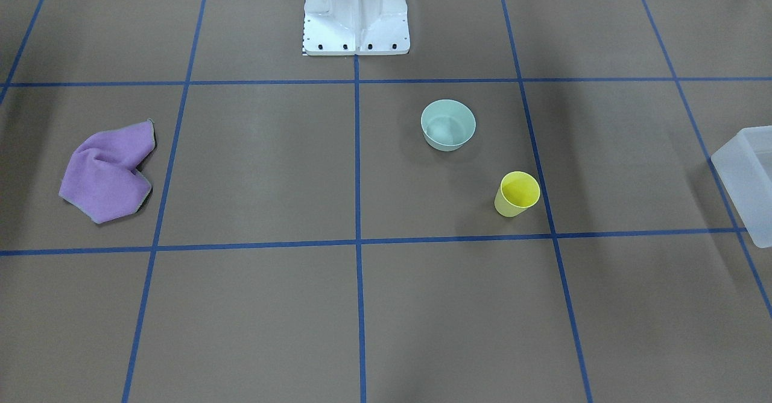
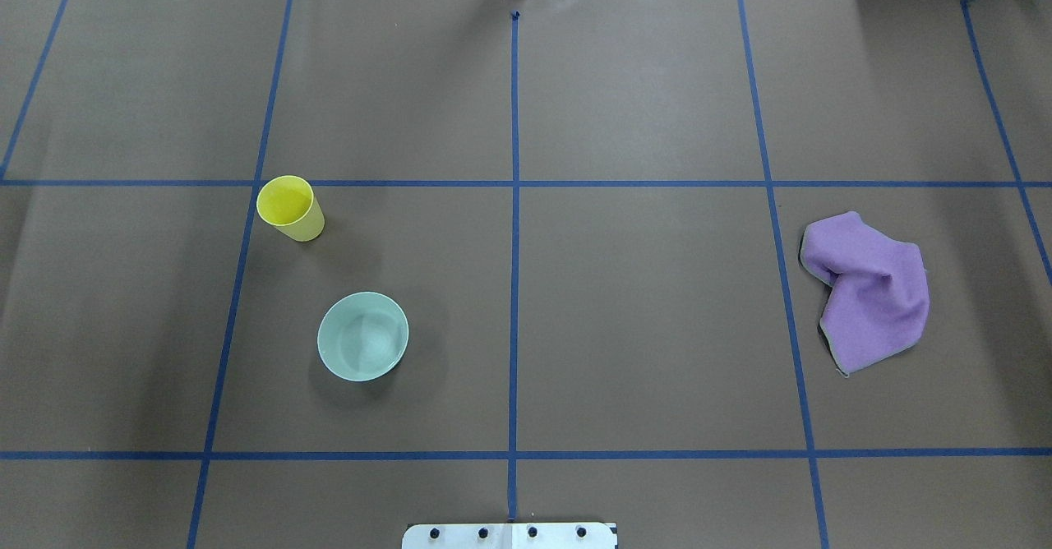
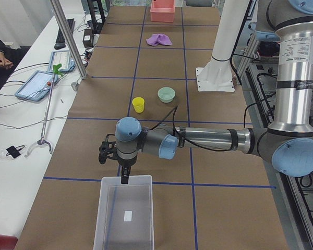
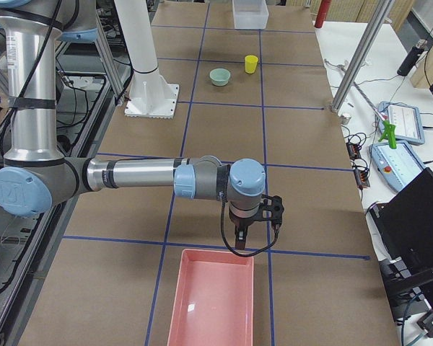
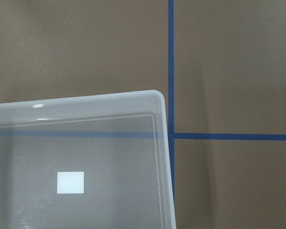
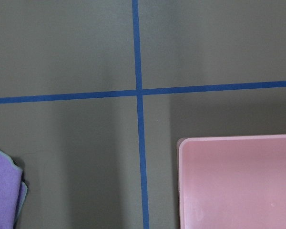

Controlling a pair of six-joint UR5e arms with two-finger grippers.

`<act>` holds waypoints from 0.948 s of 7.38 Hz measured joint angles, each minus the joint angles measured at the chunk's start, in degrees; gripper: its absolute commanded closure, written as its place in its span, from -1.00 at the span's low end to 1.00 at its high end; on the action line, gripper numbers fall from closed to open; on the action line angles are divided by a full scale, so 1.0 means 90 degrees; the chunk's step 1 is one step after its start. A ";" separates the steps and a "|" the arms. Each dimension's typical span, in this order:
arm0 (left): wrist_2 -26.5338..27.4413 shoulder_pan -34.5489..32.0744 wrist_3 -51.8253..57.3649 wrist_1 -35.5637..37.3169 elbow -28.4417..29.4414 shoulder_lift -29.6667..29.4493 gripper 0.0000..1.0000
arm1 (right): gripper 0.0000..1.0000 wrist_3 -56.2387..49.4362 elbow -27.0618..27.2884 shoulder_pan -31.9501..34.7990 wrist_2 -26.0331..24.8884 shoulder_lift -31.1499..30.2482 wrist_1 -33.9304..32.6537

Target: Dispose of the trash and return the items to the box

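A bright-yellow cup (image 1: 517,193) stands upright on the brown table, also in the overhead view (image 2: 289,207). A pale mint-green bowl (image 1: 448,125) stands upright beside it, apart from it (image 2: 362,336). The frosted-white box (image 3: 101,208) sits at the table's end on my left; its corner shows in the left wrist view (image 5: 86,100). It looks empty but for a white label. My left gripper (image 3: 124,178) hangs over the box's far rim. My right gripper (image 4: 239,241) hangs near a pink tray (image 4: 175,303). I cannot tell whether either is open or shut.
A crumpled purple cloth (image 2: 867,286) lies on the table's right side and shows at the right wrist view's lower left (image 6: 5,191). The pink tray's corner (image 6: 238,138) shows there too. The white robot pedestal (image 1: 356,14) stands at the table's middle edge.
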 measured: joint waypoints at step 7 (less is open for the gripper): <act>-0.0044 -0.0018 0.0468 -0.0154 0.0015 0.0013 -0.99 | -1.00 -0.0010 0.0041 -0.0003 0.0012 -0.0047 0.0061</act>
